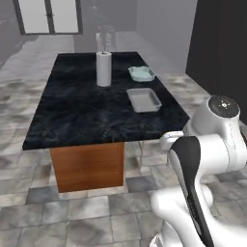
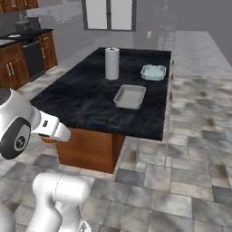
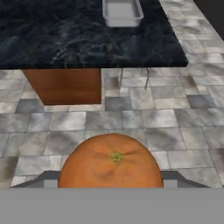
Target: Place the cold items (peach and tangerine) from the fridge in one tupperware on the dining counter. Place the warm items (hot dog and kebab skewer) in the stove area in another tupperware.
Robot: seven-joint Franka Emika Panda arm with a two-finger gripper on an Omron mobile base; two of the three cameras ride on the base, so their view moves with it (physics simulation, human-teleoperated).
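Clamped between the claw (image 3: 111, 186) jaws, the tangerine (image 3: 110, 161) is sitting low in the hand view, its stem dimple facing the camera and the fingertips themselves hidden behind the fruit. Ahead across the tiled floor, the dark marble surface (image 1: 77, 111) is carrying a grey tupperware (image 1: 143, 99) near its closer right edge, a pale green tupperware (image 1: 142, 73) further back, and a paper towel roll (image 1: 103, 68) standing upright to the left of them. Both containers are looking empty from the base views, though the green one's inside is hard to read. Judging by its look, the fruit is light, round and slightly yielding, with a smooth peel that could be rolling or slipping if the hold is off-centre; gripping across its widest middle with gentle pressure seems safest, since squeezing hard could be bruising the skin. The robot is standing well apart from the surface, so the carrying step is looking only partly done, with the drop into a tupperware still ahead
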